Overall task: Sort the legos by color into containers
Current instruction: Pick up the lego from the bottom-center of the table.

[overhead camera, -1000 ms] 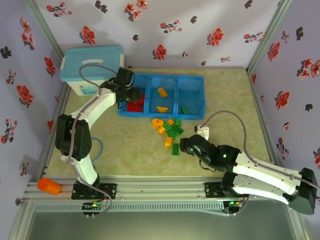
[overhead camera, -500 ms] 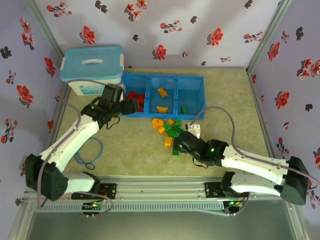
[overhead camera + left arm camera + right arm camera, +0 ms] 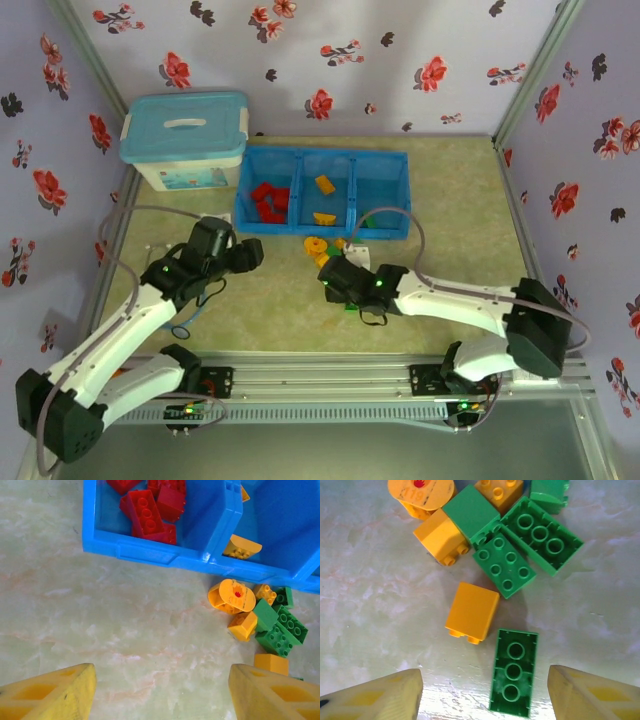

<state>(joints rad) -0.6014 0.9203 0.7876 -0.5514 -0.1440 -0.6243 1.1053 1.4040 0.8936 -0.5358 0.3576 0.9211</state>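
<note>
The blue tray (image 3: 390, 225) holds red legos (image 3: 270, 200) in its left container, yellow ones (image 3: 324, 186) in the middle and a green one (image 3: 368, 218) on the right. Loose legos lie in front of it: a round yellow piece (image 3: 422, 495), yellow bricks (image 3: 472, 611) and green bricks (image 3: 502, 565). My right gripper (image 3: 485, 695) is open over an upside-down green brick (image 3: 514, 672), which lies between the fingers, nearer the right one and untouched. My left gripper (image 3: 160, 695) is open over bare table, left of the pile (image 3: 265, 625) and short of the red container (image 3: 150, 512).
A white storage box with a teal lid (image 3: 185, 140) stands at the back left beside the tray. Flowered walls and metal posts close in the table on three sides. Bare table lies left of the loose pile.
My left arm has drawn back from the red container toward the near left. My right gripper has moved left and down over the loose pile.
</note>
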